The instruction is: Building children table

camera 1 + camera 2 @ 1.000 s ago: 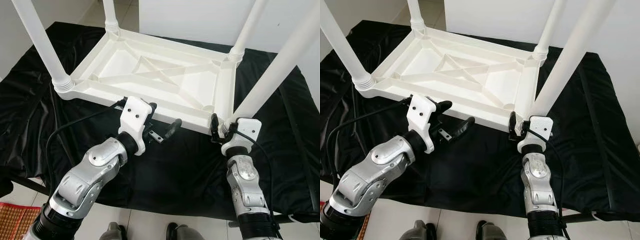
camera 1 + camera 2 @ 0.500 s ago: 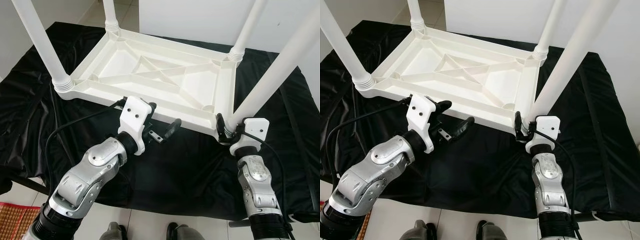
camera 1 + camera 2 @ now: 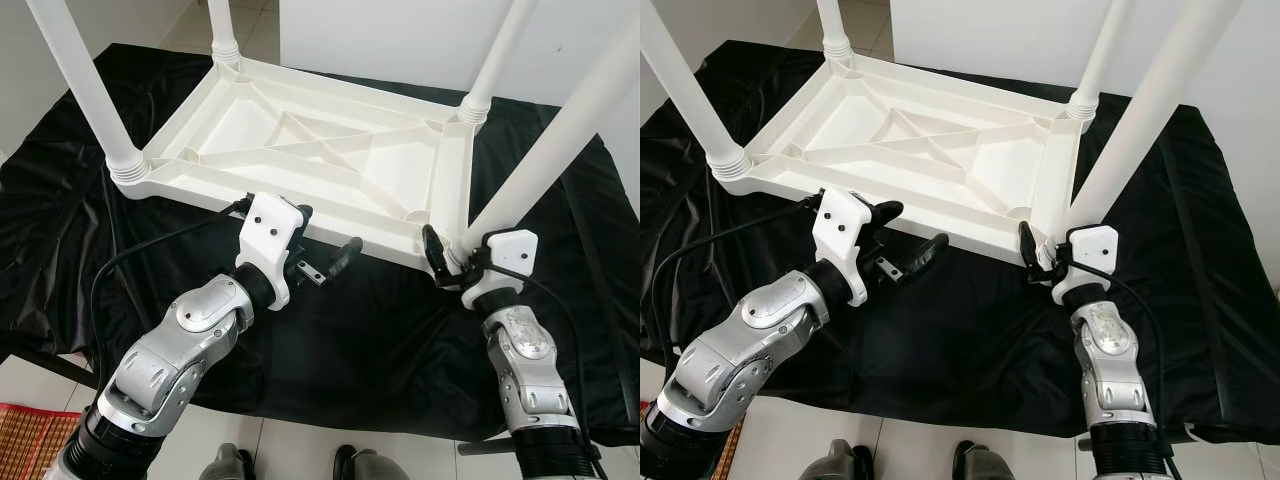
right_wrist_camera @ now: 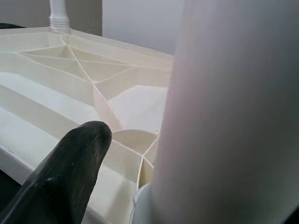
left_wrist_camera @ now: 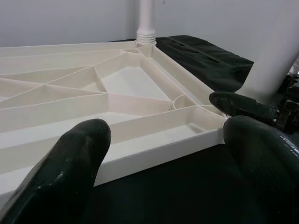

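- right gripper (image 3: 446, 262) is down at the near right corner of the upside-down white table top (image 3: 310, 160), fingers either side of the base of the near right leg (image 3: 555, 140). Doesn't look clamped on it: in the right wrist view there's a gap between the leg (image 4: 229, 116) and the one black finger (image 4: 65, 172) in sight.
- that leg leans up and out to the right (the other three look closer to upright), and its bottom end meets the corner socket just beside the gripper.
- left gripper (image 3: 325, 250) hovers at the near long edge of the table top, roughly mid-edge, fingers spread apart with nothing between them. One finger sits at the rim, the other pokes out over the black cloth (image 3: 370, 340); can't tell if the first one actually touches.
- left wrist view looks along that near edge: both fingers (image 5: 65, 172) wide apart, ribbed underside of the top beyond, right gripper's finger at the far corner.
- near left leg (image 3: 85, 90), far left leg (image 3: 222, 30) and far right leg (image 3: 495, 60) stand in their corner sockets.
- cloth covers the low platform under the table top, with a bare strip of black all around the rim, widest on the near side and to the right.
- pale tile floor (image 3: 290, 450) shows in front of the platform's near edge.
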